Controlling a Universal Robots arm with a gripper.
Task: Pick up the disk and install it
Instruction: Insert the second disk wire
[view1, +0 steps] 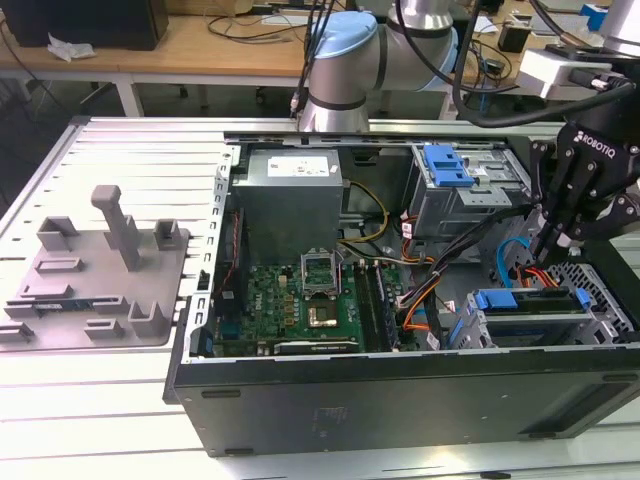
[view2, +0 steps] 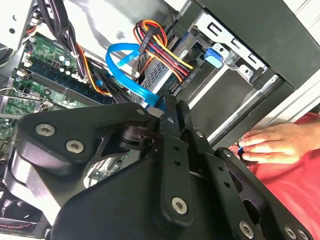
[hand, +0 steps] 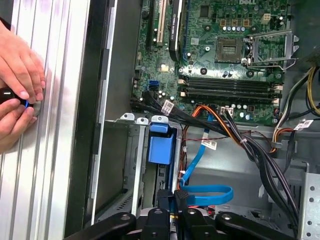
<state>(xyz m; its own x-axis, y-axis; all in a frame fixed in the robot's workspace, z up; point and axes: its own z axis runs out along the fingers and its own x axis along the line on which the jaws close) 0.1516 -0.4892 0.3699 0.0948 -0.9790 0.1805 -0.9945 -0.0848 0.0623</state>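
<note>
Black gripper (view2: 170, 107) up close, fingers closed on something thin, hanging just above one disk (view1: 530, 302) seated in its cage; two hands (hand: 17, 87) rest outside the case (view1: 400, 395).

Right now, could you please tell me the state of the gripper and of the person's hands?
Gripper: closed on something thin, above the disk in its bay.
Person's hands: on the table beside the case, around a small object.
</note>
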